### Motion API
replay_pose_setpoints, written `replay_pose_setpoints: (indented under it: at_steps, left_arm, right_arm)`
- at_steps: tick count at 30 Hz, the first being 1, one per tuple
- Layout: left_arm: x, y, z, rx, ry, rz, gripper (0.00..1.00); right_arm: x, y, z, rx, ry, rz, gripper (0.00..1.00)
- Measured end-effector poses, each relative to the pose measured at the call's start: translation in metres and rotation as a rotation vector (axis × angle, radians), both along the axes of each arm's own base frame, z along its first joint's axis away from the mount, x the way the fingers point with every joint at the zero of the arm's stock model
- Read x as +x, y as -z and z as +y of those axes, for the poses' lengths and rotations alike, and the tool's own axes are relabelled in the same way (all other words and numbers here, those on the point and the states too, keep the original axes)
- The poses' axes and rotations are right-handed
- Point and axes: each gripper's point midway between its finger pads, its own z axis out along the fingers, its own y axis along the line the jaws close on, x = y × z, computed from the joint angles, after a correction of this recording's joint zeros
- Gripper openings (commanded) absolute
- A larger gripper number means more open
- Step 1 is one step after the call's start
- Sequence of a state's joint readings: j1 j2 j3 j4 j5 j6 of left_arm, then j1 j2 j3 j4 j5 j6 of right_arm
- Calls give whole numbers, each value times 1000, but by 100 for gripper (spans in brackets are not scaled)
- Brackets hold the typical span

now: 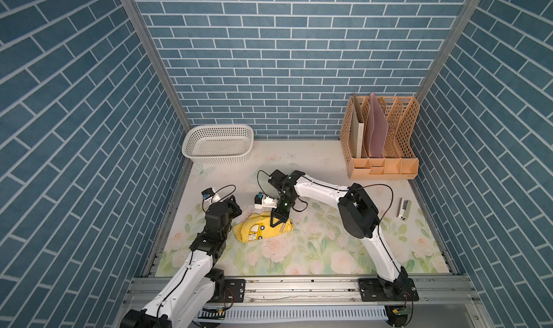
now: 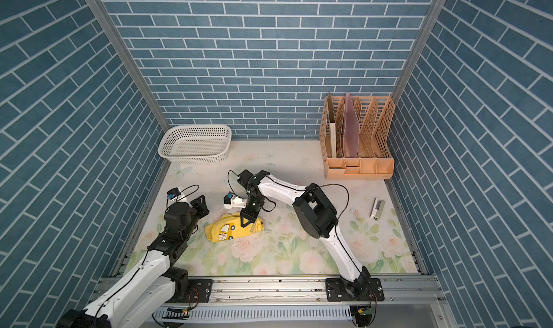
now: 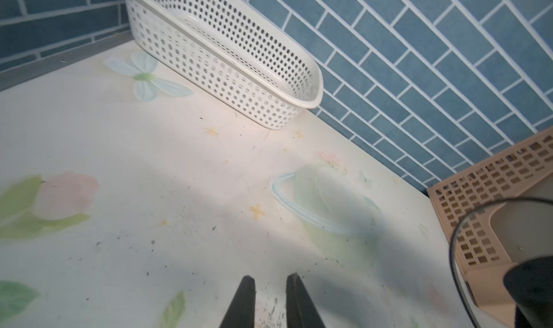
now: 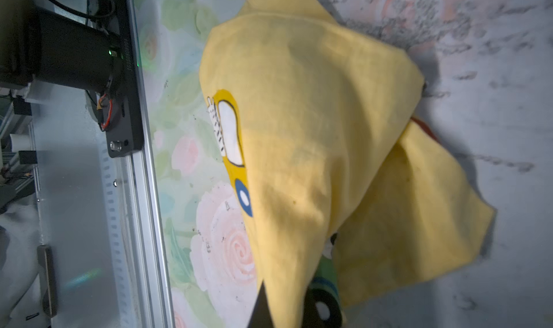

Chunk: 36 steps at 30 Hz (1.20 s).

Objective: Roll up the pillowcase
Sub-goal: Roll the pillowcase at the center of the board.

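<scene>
L gripper (image 3: 271,277) jaws slightly apart; R gripper (image 1: 279,223) closed, pointing down, arm bent at elbow.

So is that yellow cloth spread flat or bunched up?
Bunched up: the pillowcase is a small crumpled lump, with the right tool shut on it.

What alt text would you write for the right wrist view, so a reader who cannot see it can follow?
A bunched yellow pillowcase printed with a cartoon car fills the view, its near edge pinched in the shut right gripper. It sits on the floral table covering, with an aluminium rail along one side.
</scene>
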<state>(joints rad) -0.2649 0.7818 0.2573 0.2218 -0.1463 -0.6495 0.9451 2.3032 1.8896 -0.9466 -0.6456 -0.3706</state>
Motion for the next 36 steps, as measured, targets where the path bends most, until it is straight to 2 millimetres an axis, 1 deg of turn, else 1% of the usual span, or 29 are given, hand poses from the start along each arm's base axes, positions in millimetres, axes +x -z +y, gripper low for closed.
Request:
replay_pose_setpoints:
  at_steps: [2, 4, 6, 9, 11, 12, 15, 19, 21, 26, 28, 31, 33, 36]
  left_arm:
    - [-5, -5, -22, 9, 91, -19, 19]
    - [-11, -8, -38, 6, 157, -37, 19]
    - [-15, -1, -43, -1, 177, -23, 18]
    - [-18, 26, -41, -6, 152, 63, 17]
    - [-22, 45, -33, 5, 105, 126, 17]
    - [-23, 49, -29, 10, 86, 142, 17]
    - [-20, 55, -23, 23, 41, 177, 0]
    - [-7, 61, -25, 35, 9, 241, 0]
    - [-7, 65, -24, 32, -4, 252, 0]
    - [-14, 64, -24, 9, 7, 244, 0]
    - [-16, 67, -24, 9, 8, 261, 0]
    - [-24, 80, -25, -2, 8, 320, 0]
    - [-30, 95, -25, -6, 9, 385, 0]
    - [-42, 118, -20, 11, -20, 482, 0]
  right_arm:
    - [3, 1, 2, -2, 14, 20, 0]
    - [4, 5, 2, -12, 36, 48, 0]
    - [7, 8, 0, -22, 64, 76, 0]
    - [17, 9, -4, -31, 121, 105, 0]
    - [26, 13, -9, -39, 161, 113, 0]
    - [28, 16, -12, -42, 176, 115, 0]
    - [28, 25, -29, -64, 225, 127, 0]
    - [28, 19, -46, -69, 261, 92, 0]
    - [28, 13, -51, -62, 270, 61, 0]
    - [30, 2, -50, -18, 283, 6, 0]
    - [29, -4, -49, 6, 277, -3, 0]
    - [28, -10, -44, 33, 263, -12, 0]
    - [26, -10, -42, 39, 249, -20, 0]
    - [24, -10, -40, 41, 241, -23, 0]
